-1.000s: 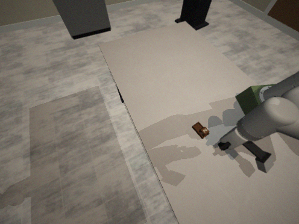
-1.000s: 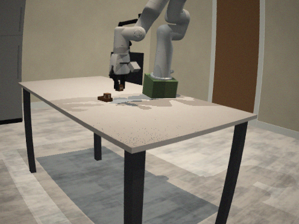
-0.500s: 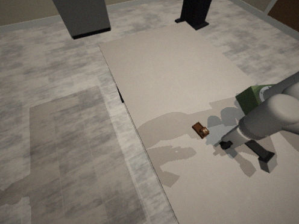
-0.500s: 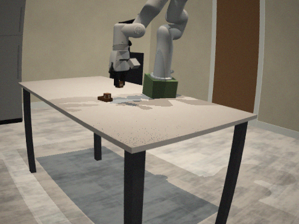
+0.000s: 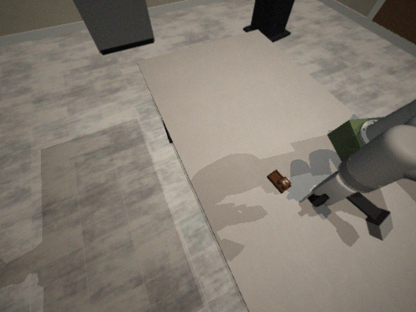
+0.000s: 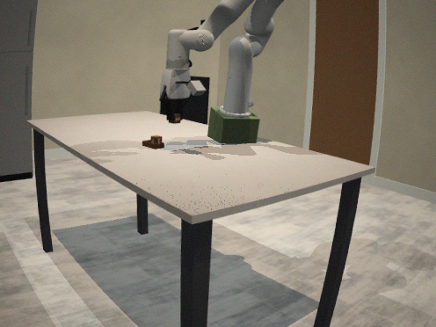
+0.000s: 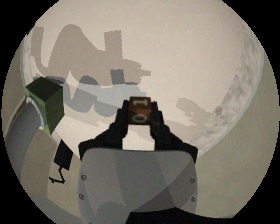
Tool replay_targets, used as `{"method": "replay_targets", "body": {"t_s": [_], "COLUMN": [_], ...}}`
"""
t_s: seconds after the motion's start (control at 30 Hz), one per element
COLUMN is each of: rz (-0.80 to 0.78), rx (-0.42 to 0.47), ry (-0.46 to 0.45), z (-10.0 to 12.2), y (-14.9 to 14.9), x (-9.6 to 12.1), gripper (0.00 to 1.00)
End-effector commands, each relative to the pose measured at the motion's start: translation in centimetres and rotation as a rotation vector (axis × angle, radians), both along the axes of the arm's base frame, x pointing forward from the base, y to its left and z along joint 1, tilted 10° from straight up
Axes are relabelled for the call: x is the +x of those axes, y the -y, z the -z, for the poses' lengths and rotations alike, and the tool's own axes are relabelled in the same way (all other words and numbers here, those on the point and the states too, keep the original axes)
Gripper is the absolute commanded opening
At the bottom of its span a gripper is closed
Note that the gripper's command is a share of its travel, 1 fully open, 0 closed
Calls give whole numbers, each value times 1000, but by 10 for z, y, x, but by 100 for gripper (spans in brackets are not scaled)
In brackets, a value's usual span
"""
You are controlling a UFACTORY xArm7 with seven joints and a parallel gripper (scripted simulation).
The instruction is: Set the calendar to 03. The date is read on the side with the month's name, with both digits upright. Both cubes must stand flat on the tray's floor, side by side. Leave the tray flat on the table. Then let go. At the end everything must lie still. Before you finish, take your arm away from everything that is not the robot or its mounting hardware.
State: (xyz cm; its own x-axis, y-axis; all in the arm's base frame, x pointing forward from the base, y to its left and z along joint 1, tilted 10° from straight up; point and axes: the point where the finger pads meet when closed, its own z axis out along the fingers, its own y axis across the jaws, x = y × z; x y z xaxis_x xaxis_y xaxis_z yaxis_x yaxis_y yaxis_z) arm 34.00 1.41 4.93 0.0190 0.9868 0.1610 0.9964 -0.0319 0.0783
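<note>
The hand (image 7: 140,117) holds one brown cube (image 7: 140,110) clamped above the table (image 6: 228,184); the tray (image 6: 153,142) with the other cube lies flat below, left of the green base (image 6: 233,128); nothing stands between them.

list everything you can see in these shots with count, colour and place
small brown wooden calendar tray: 1, brown, on the table near the arm's base
brown date cube in the tray: 1, pale top face, at one end
brown date cube held aloft: 1, between the fingers, above the table
rectangular table: 1, beige top, dark legs
door: 1, brown, back wall
cabinet: 1, grey, far left
base block: 1, green, on table
arm: 1, white
hand: 1, dark fingers, closed on the cube
</note>
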Motion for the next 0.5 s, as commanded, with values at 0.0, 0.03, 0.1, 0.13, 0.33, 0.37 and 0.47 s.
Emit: {"method": "replay_targets", "body": {"t_s": [0.0,0.03,0.1,0.13,0.33,0.37,0.47], "rz": [1,1,1,1,-4,-4,-6], "rx": [-1,-1,-1,-1,1,1,0], "ry": [4,4,4,4,6,6,6], "z": [-2,-2,-2,-2,1,1,3], "y": [0,0,0,0,61,61,83], "x": [0,0,0,0,5,5,4], "gripper": [27,27,27,27,27,27,27]}}
